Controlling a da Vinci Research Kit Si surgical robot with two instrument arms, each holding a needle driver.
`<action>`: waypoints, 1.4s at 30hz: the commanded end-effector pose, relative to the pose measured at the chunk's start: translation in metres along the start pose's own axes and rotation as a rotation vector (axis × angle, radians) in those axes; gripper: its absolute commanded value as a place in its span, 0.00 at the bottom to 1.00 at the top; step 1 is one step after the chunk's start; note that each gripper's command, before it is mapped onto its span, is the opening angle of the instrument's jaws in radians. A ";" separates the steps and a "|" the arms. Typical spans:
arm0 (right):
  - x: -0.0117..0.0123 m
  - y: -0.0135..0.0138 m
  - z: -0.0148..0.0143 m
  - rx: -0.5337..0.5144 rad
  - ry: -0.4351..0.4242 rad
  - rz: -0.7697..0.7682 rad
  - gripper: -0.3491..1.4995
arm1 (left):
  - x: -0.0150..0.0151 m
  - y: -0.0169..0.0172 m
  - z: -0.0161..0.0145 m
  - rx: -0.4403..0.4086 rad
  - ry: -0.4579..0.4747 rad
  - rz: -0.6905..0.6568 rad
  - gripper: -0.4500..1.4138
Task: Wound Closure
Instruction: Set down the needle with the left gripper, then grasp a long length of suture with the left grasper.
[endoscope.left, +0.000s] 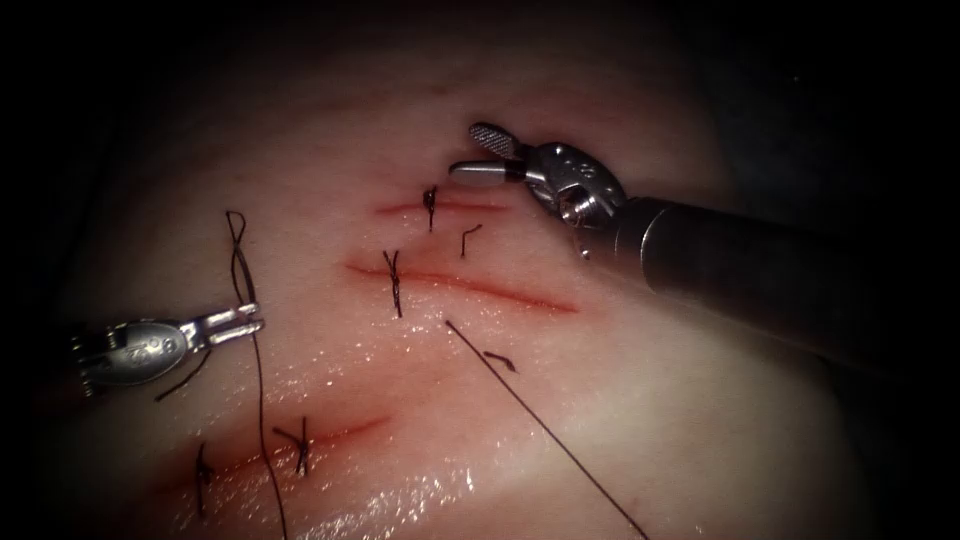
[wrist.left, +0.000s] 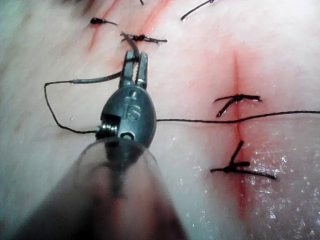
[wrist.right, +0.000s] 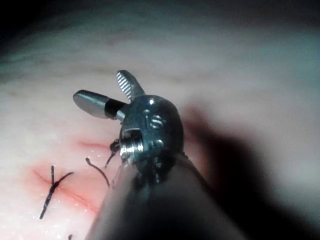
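- My left tool (endoscope.left: 235, 325) lies low over the tissue (endoscope.left: 620, 400), its jaws closed on the curved needle; it crosses just at their tips, so the grip is at the very end of the jaws, which I judge leaves the line free to run.
- From that grip the needle and its thread rise ahead of the tool to a small loop (endoscope.left: 236, 225) and the thread drops behind it past two tied stitches (endoscope.left: 300, 445) on the nearest cut (endoscope.left: 330, 435).
- In the left wrist view the same thread (wrist.left: 200, 120) leaves the tool's body sideways and crosses a cut (wrist.left: 237, 100) between two knots.
- My right tool (endoscope.left: 480, 152) hovers beyond the far cut (endoscope.left: 440, 208), jaws spread wide and holding nothing; I judge it is parked clear so the left one has room.
- Just below its open jaws sits a stitch (endoscope.left: 430, 205) with a short cut end (endoscope.left: 470, 238) beside it.
- The middle cut (endoscope.left: 470, 285) carries one stitch (endoscope.left: 393, 280) near its left end; to the right of that it is unstitched.
- A straight strand (endoscope.left: 540, 425) runs away from that cut towards the bottom edge of the view.
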 end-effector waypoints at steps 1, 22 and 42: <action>0.0023 0.0010 -0.0003 0.007 0.000 0.014 0.98 | -0.0008 -0.0008 0.0009 0.011 -0.016 0.012 0.00; 0.0061 0.0034 -0.0072 0.047 0.035 -0.650 0.97 | -0.0066 -0.0101 0.0093 0.193 -0.156 -0.192 0.68; 0.0034 0.0044 -0.0085 0.084 -0.007 -0.612 0.94 | 0.0022 0.0059 0.0099 0.011 -0.199 0.118 0.42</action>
